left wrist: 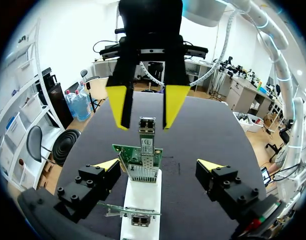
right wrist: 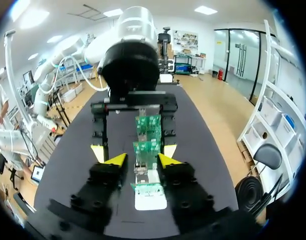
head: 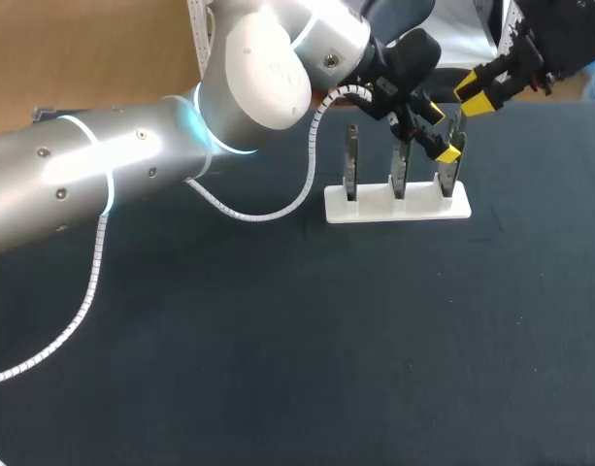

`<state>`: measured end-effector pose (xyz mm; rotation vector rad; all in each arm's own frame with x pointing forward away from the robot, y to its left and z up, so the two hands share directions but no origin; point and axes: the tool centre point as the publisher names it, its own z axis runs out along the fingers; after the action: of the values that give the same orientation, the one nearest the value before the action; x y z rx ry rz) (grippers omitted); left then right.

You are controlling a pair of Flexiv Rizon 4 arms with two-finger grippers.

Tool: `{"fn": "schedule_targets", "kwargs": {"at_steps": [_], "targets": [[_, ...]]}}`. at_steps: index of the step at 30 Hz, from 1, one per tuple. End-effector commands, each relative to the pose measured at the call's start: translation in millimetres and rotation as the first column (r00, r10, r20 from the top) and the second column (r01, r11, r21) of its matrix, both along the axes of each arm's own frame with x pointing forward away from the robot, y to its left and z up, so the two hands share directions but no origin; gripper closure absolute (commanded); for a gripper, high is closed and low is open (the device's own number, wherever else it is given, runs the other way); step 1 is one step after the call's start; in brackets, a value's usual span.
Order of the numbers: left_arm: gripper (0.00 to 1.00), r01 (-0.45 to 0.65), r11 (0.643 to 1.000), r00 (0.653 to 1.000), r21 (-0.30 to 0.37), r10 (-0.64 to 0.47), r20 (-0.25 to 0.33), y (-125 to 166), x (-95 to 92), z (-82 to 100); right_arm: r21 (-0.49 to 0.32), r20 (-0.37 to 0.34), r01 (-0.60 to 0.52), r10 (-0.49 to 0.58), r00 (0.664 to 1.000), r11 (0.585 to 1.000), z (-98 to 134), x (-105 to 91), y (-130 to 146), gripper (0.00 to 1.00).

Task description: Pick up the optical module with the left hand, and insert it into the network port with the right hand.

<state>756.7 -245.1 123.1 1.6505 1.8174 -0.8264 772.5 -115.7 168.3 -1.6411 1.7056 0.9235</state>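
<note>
**Fingers spread, nothing gripped**

Both yellow-tipped pairs stand apart. The slim silver metal optical module sits in the port of a green network card on a white plastic stand. Its free end lies between the tips of the right gripper, ahead of the left gripper. Insertion looks done; next, a straight, snag-free retreat.

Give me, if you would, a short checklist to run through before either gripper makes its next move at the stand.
1. The left gripper is open: ok, its fingers stand wide on either side of the board.
2. The left gripper holds the module: not ok, it holds nothing.
3. The right gripper is open: ok, its tips flank the module's top without touching.
4. The module stands upright: ok.
5. The stand lies flat: ok.
6. Room between the two grippers: cannot tell.
</note>
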Motion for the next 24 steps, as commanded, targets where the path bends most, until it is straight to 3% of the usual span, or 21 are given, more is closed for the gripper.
{"fn": "schedule_targets", "kwargs": {"at_steps": [1,6,13,14,15,24], "targets": [[0.0,0.001,1.0,1.0,0.004,-0.001,-0.003,-1.0,1.4,0.3,0.022,0.009,0.006,-0.006,1.0,1.0,5.1,-3.0,-5.8,0.0],[0.0,0.001,1.0,1.0,0.004,-0.001,-0.003,-1.0,1.4,0.3,0.084,0.013,0.011,-0.012,1.0,0.996,15.1,-1.0,-8.8,0.0],[0.0,0.001,1.0,1.0,0.004,-0.001,-0.003,-1.0,1.4,0.3,0.065,0.027,-0.006,0.004,1.0,0.998,18.8,0.4,-5.3,0.0],[0.0,0.001,1.0,1.0,0.004,-0.001,-0.003,-1.0,1.4,0.3,0.068,0.036,-0.005,0.002,0.999,0.998,18.8,0.5,-4.8,0.56],[0.0,0.001,1.0,1.0,0.004,-0.001,-0.003,-1.0,1.4,0.3,0.087,0.047,-0.001,-0.003,0.999,0.996,19.7,0.6,-4.2,1.0],[0.0,0.001,1.0,1.0,0.004,-0.001,-0.003,-1.0,1.4,0.3,0.073,0.049,-0.005,0.001,0.999,0.997,20.2,4.7,-1.8,1.0]]}}
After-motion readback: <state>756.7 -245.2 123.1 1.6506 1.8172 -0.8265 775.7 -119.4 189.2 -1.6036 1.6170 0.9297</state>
